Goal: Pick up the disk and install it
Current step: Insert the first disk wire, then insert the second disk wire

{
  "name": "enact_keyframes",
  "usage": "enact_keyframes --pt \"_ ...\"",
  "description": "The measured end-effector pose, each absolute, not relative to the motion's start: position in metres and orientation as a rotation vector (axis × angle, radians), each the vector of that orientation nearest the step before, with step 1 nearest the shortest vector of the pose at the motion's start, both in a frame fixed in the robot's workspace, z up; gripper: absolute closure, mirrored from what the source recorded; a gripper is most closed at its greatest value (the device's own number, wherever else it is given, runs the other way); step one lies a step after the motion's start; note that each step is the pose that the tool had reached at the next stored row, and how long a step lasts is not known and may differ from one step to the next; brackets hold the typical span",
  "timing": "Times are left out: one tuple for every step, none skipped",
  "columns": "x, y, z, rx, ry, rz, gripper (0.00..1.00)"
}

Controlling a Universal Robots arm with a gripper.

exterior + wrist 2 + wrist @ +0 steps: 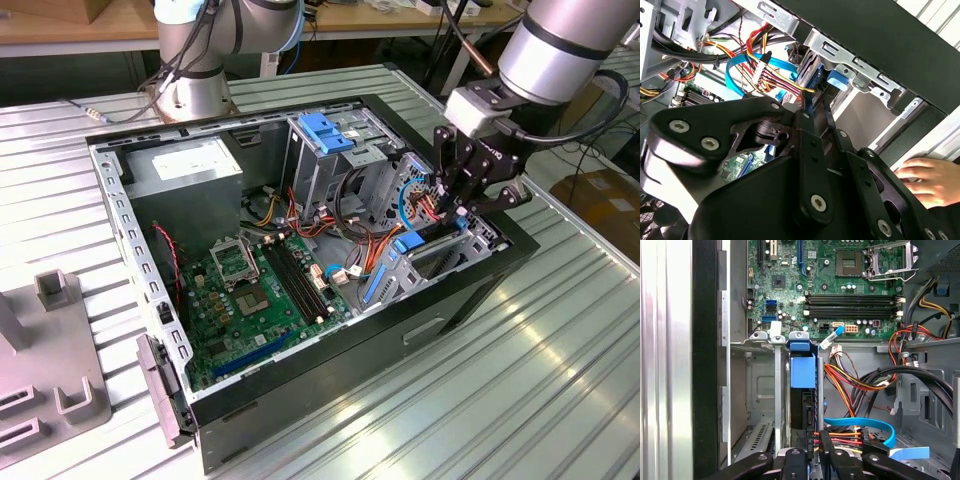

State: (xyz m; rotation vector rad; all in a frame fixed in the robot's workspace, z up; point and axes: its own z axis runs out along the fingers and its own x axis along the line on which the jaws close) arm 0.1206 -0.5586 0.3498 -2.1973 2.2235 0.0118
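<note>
The disk stands on edge in a slot of the drive bay at the case's corner, its blue rail facing up and its dark casing below it. My gripper hangs just over the disk's near end among the coloured cables, fingers drawn close together but not shut; whether they touch the disk I cannot tell. In the exterior view the gripper reaches down into the case on the exterior view's right, above the blue of the disk. The second wrist view has the gripper right against the disk.
Orange, yellow and blue cables crowd beside the bay. The motherboard, a grey power-supply box and a drive cage with a blue handle lie inside the case. A person's hand rests outside it. A grey fixture sits on the table.
</note>
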Motion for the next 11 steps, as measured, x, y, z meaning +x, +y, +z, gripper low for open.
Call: enact_keyframes --pt "0.1206 -0.5586 0.3499 -2.197 2.224 0.012 0.76" --pt "0.1206 -0.5586 0.35 -2.197 2.224 0.011 0.77" --pt "0.1206 -0.5586 0.35 -2.198 2.224 0.011 0.84" --pt "0.1206 -0.5586 0.35 -2.197 2.224 0.012 0.9" --pt "0.1206 -0.5586 0.3501 -2.198 2.224 0.011 0.9" --pt "0.1206 -0.5586 0.3501 -2.198 2.224 0.011 0.9" --pt "0.1206 -0.5586 0.3501 -2.198 2.224 0.011 0.9" --pt "0.1206 -0.5586 0.3502 -2.198 2.224 0.011 0.9" --pt "0.1206 -0.5586 0.3502 -2.198 2.224 0.011 0.9" --pt "0.1206 -0.5586 0.3507 -2.198 2.224 0.011 0.9" --pt "0.1206 -0.5586 0.3512 -2.197 2.224 0.011 0.9"
